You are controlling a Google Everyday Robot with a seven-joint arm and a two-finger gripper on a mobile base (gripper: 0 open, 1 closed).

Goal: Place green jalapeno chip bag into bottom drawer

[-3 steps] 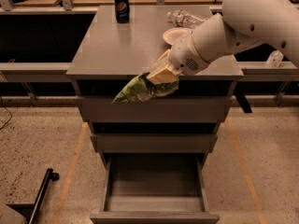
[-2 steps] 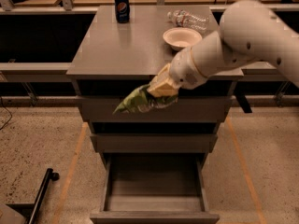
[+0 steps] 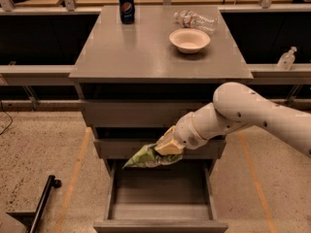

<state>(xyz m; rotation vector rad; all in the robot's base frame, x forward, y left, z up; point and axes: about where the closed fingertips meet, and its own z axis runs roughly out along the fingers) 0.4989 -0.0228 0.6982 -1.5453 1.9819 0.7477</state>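
1 bag (image 3: 143, 158), gripper (image 3: 164, 151), seemingly over drawer (image 3: 160, 225)

Grey worktop (image 3: 131, 52), 3 things on it. Back left, a blue can (image 3: 126, 7) stands upright near the rear edge. Right of centre sits a white bowl (image 3: 189, 40), and just behind it a clear bottle (image 3: 195, 19) lies on its side. The end effector (image 3: 164, 148) hangs well below the worktop's front edge, clamped on the bag (image 3: 143, 158).
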